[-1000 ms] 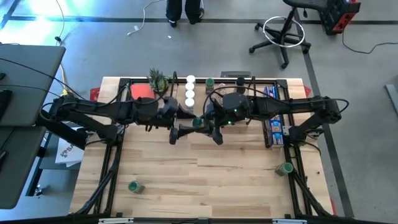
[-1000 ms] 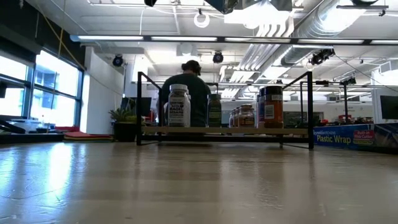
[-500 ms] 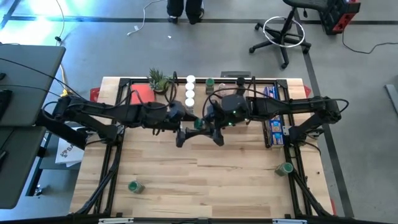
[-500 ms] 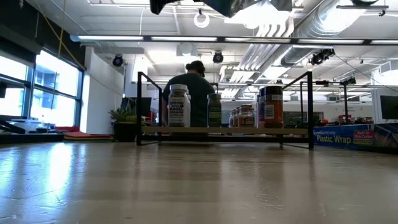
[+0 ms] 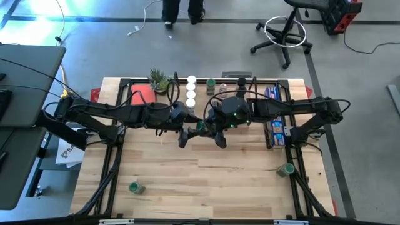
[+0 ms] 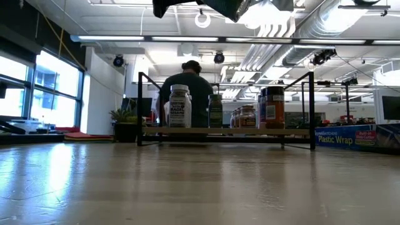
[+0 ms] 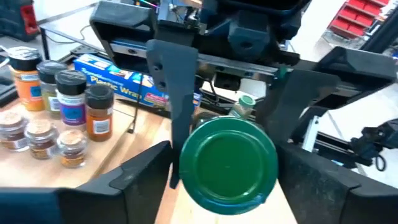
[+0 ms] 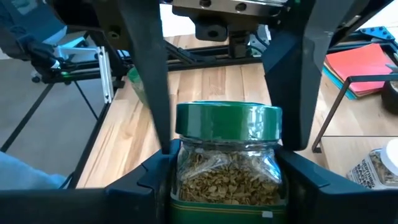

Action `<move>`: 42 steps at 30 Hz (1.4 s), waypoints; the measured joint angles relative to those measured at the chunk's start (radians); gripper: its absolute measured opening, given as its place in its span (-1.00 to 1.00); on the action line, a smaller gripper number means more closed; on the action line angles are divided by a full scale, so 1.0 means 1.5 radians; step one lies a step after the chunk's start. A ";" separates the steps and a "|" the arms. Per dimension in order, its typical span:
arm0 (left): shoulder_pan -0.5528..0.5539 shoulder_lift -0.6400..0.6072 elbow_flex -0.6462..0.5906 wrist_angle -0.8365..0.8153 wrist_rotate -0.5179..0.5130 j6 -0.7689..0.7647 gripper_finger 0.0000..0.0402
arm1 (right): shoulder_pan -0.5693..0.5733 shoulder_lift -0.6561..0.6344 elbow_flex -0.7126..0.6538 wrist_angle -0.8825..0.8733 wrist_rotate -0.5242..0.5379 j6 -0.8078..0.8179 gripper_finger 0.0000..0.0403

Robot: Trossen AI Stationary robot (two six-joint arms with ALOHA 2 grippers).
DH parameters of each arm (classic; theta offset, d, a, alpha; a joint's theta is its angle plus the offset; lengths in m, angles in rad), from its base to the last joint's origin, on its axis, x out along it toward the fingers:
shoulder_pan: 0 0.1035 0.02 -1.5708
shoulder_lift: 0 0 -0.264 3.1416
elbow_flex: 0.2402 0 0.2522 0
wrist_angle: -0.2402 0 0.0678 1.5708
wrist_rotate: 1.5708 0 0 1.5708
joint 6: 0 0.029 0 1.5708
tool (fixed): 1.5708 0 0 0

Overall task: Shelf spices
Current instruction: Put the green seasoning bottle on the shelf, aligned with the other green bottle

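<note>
Above the middle of the counter, just in front of the shelf (image 5: 215, 94), the two arms meet around one green-lidded jar (image 5: 199, 125). The right tool (image 5: 201, 130) has its fingers closed on the jar's glass body, which holds brownish-green flakes. The left tool (image 5: 187, 130) faces it with fingers spread wide on either side of the green lid and not visibly touching it. This looks like a hand-over in mid-air, with the jar held well above the counter.

The risks, as a judgement: if the right tool lets go before the left tool has closed, the jar would fall and could roll off the counter. The smooth round lid gives the left fingers little to grip, so the jar could slip or tilt. The two tools are very close and could knock each other.

Counts from above: one jar held between the tools; two green-lidded jars lying on the counter, one near the front left corner (image 5: 134, 187) and one near the front right edge (image 5: 286, 169). On the shelf, four white-topped jars (image 5: 190, 90) stand in a line, with several darker jars beside them; their exact number cannot be told. One small potted plant (image 5: 159, 80) stands at the back, one blue box (image 5: 275, 128) lies at the right edge.
</note>
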 joint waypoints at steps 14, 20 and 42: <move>0.000 0.000 0.001 -0.019 0.000 0.003 -0.02 | 0.000 0.000 0.000 -0.002 -0.001 0.016 0.07; 0.000 0.000 0.001 -0.025 -0.003 0.003 -0.02 | -0.001 0.000 0.000 -0.016 0.014 0.007 0.27; 0.086 0.107 0.244 -0.321 -0.014 0.143 -0.02 | -0.062 -0.191 0.001 -0.306 0.203 0.066 0.50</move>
